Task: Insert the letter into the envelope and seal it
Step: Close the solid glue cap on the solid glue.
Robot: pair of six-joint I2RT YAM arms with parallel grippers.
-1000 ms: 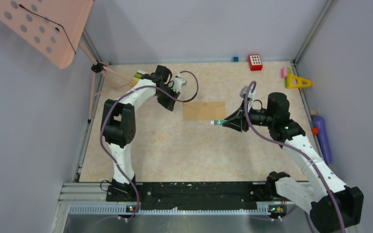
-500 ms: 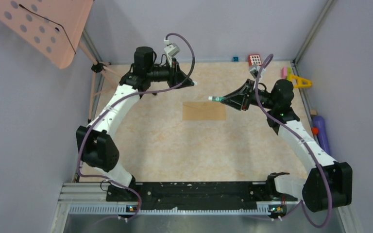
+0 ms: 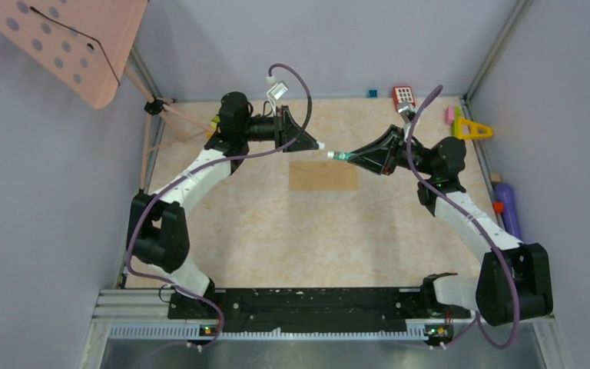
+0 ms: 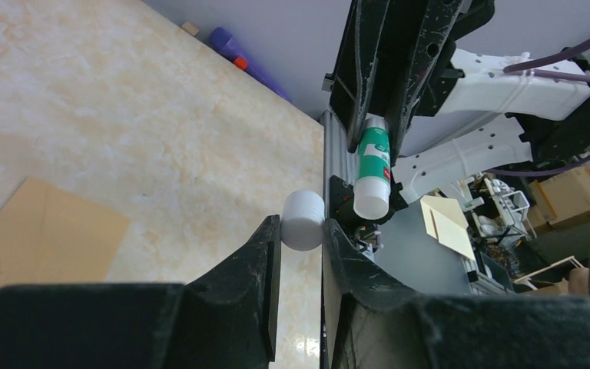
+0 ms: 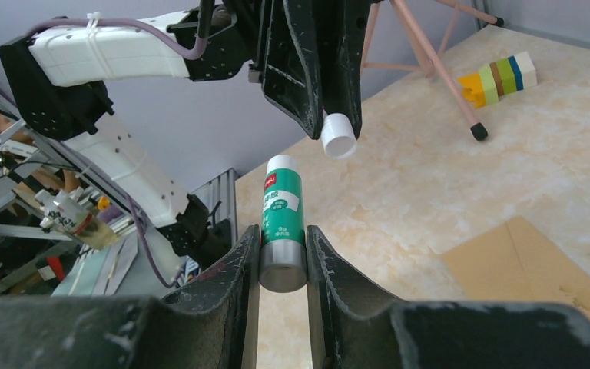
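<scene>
**Both arms up in the air, one with the glue, one with the cap**

The left gripper [image 3: 315, 144] is pinched narrow on a small white cap [image 3: 320, 145], with the cap poking out past the fingertips. The right gripper [image 3: 351, 157] is clamped on a glue stick [image 3: 339, 156] with a green and white label. It's held near the silver bottom end, and the white top points at the other arm.

The two grippers face each other tip to tip above the bench [image 3: 261, 231]. The cap and the top of the stick are close but don't touch, and in the right wrist view they look a bit off-line from each other.

The envelope [image 3: 323, 176] is the tan-brown one. It lies flat on the bench just below where the two grippers meet, and nothing touches it. I honestly can't tell from these views whether the flap is stuck down.

Other stuff: a pink perforated board [image 3: 69, 38] on a stand in the far left corner, a red block [image 3: 403, 98] and a yellow triangle [image 3: 470, 129] near the back wall, and a purple thing [image 3: 509, 215] along the right edge.
</scene>
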